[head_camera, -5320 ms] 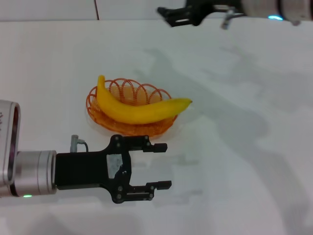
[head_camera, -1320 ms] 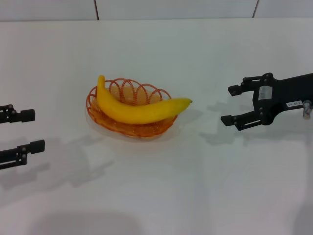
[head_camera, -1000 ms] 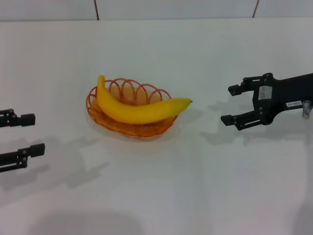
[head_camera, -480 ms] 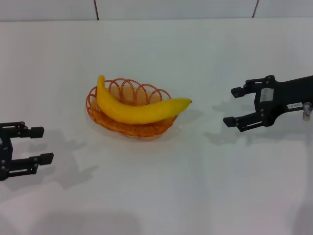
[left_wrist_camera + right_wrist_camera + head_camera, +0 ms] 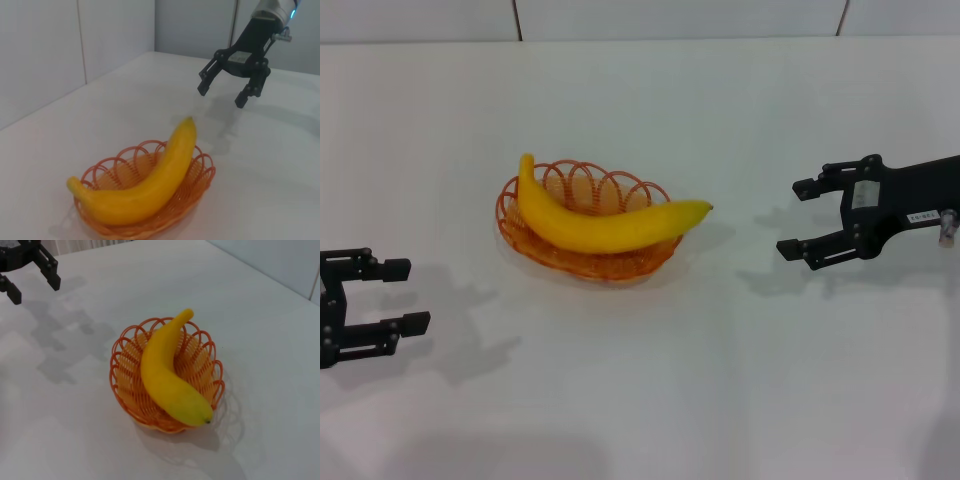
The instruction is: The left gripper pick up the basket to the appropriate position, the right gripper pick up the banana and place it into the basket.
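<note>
The orange wire basket (image 5: 582, 252) stands on the white table at centre left. The yellow banana (image 5: 605, 225) lies across it, its tip sticking out over the right rim. Both also show in the left wrist view, basket (image 5: 200, 182) and banana (image 5: 150, 185), and in the right wrist view, basket (image 5: 127, 390) and banana (image 5: 165, 377). My left gripper (image 5: 405, 295) is open and empty at the left edge, well clear of the basket. My right gripper (image 5: 798, 217) is open and empty to the right of the banana's tip.
The white table (image 5: 720, 380) spreads all around the basket. A pale wall with panel seams (image 5: 516, 18) runs along the back. The other arm's claw shows in each wrist view: the right one (image 5: 235, 75) and the left one (image 5: 30, 267).
Since five seconds ago both arms have pulled away from the basket, left to the left edge, right down to the right side. Before coming to rest, the left gripper shifted slightly right and lower.
</note>
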Tool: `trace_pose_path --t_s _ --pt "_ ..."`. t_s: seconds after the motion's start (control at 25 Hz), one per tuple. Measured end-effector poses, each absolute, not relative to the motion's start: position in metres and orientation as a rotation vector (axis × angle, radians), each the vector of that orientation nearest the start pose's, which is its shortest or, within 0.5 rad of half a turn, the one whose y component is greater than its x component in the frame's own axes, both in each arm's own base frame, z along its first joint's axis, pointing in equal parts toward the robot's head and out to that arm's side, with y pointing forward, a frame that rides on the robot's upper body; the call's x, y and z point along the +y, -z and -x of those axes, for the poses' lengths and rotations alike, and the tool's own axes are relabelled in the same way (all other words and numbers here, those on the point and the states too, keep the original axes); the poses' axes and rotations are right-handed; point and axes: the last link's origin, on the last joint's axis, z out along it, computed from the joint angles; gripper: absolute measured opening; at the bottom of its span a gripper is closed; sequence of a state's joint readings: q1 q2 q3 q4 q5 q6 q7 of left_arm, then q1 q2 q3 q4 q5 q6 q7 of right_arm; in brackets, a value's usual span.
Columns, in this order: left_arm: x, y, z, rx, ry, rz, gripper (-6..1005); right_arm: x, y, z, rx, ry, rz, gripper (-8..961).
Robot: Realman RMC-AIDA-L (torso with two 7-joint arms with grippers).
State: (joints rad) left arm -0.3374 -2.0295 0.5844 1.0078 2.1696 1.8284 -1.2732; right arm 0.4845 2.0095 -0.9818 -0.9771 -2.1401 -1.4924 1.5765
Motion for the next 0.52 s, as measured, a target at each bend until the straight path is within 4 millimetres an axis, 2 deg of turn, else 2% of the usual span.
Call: trace_pose_path --t_s 0.52 --pt "0.2724 -0.0784 0.3092 -0.371 0.381 2.779 662 0.3452 -0.0314 -0.2615 0.437 -0.129 2.830 880"
